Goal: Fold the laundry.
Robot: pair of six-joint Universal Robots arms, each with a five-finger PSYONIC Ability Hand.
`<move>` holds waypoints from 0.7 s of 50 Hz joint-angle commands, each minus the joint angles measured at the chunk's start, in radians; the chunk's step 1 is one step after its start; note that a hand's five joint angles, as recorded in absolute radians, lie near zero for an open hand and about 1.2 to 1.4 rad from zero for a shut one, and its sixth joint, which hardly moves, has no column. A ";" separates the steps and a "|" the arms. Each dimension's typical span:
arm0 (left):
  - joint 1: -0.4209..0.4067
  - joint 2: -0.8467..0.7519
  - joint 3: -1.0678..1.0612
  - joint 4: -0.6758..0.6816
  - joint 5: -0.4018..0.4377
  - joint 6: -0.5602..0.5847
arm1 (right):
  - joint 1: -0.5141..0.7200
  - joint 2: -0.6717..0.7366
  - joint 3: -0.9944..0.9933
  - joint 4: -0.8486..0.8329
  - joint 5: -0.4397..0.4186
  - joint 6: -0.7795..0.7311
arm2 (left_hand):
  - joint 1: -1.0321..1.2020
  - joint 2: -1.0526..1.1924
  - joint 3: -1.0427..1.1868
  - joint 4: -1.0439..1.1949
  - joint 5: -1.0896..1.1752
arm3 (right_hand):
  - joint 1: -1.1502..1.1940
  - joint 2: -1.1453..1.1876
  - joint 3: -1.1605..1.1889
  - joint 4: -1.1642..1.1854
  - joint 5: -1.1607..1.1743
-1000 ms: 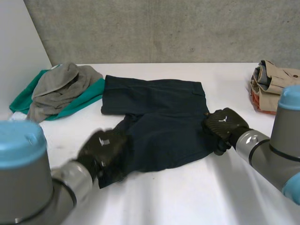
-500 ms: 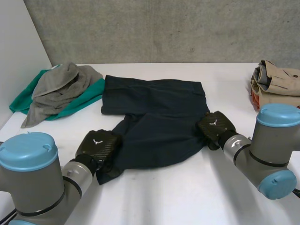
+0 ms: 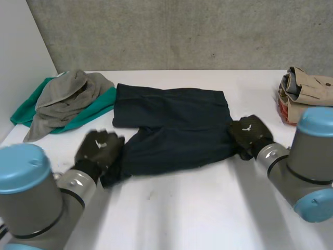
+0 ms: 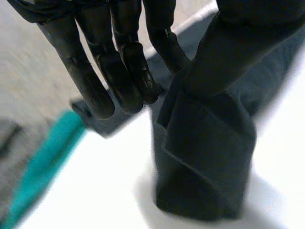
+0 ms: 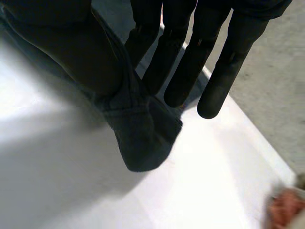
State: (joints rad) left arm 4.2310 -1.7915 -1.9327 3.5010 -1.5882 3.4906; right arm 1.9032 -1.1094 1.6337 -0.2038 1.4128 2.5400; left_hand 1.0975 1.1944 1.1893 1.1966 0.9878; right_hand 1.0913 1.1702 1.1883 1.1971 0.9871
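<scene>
Head view: a white table [image 3: 197, 208] stands before a grey concrete wall [image 3: 182, 31], with a pair of dark navy shorts [image 3: 177, 125] spread across its middle. The waistband lies on the right side and the leg hems on the left side. The near part of the shorts is bunched and creased between the two hands. At the far left corner a grey garment [image 3: 67, 94] lies crumpled on top of a green garment [image 3: 88, 112], just beside the left edge of the shorts. At the far right edge sits a folded beige stack [image 3: 307, 88], well apart from the shorts. The left arm [image 3: 31, 198] reaches in from the near left and the right arm [image 3: 307, 161] from the near right. The left hand [image 3: 99, 148] is at the near left corner of the shorts, and the right hand [image 3: 248, 133] is at their right edge. In the left wrist view the fingers [image 4: 119, 71] point down, nearly straight, beside a hanging fold of the dark cloth [image 4: 205, 157], which appears to be pinched up against the thumb and drops to the table. In the right wrist view the fingers [image 5: 190, 62] are likewise straight, and a bunched corner of the cloth [image 5: 140, 133] is gathered under the thumb against them, its tip reaching the white surface.
</scene>
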 commanded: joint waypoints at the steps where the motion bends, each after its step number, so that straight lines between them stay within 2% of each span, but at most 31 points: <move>1: -0.006 0.272 0.035 -0.132 0.007 -0.010 | -0.004 -0.225 -0.026 0.216 0.045 -0.055 | 0.299 0.202 0.207 0.200 0.234 | 0.305 0.226 0.208 0.199 0.235; 6: -0.013 0.386 0.132 -0.249 0.027 -0.015 | -0.001 -0.418 -0.125 0.314 0.046 -0.078 | 0.299 0.202 0.207 0.200 0.234 | 0.305 0.226 0.208 0.199 0.235; 13: 0.001 0.383 0.270 -0.303 0.070 -0.027 | 0.004 -0.461 -0.255 0.371 0.052 -0.073 | 0.299 0.202 0.207 0.200 0.234 | 0.305 0.226 0.208 0.199 0.235; 15: 0.000 0.357 0.287 -0.301 0.071 -0.025 | 0.007 -0.429 -0.284 0.377 0.054 -0.073 | 0.299 0.202 0.207 0.200 0.234 | 0.305 0.226 0.208 0.199 0.235; 23: 0.004 0.040 0.429 -0.298 0.070 -0.022 | 0.010 -0.201 -0.342 0.371 0.095 -0.078 | 0.299 0.202 0.207 0.200 0.234 | 0.305 0.226 0.208 0.199 0.235; 29: 0.030 -0.238 0.701 -0.284 0.071 -0.015 | 0.014 -0.040 -0.431 0.345 0.127 -0.076 | 0.299 0.202 0.207 0.200 0.234 | 0.305 0.226 0.208 0.199 0.235; 32: 0.050 -0.334 0.883 -0.252 0.076 -0.016 | 0.027 0.055 -0.550 0.230 0.155 -0.061 | 0.299 0.202 0.207 0.200 0.234 | 0.305 0.226 0.208 0.199 0.235; 35: 0.058 -0.385 1.078 -0.147 0.076 -0.024 | 0.043 0.085 -0.632 0.097 0.173 -0.034 | 0.299 0.202 0.207 0.200 0.234 | 0.305 0.226 0.208 0.199 0.235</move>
State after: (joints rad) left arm 4.2684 -2.0657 -1.1563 3.2385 -1.5149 3.4725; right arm 1.9251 -1.1029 1.1419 0.0737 1.5551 2.4730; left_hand 1.1271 1.1989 1.1944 1.2009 1.0078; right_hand 1.1009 1.1799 1.1932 1.1992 1.0176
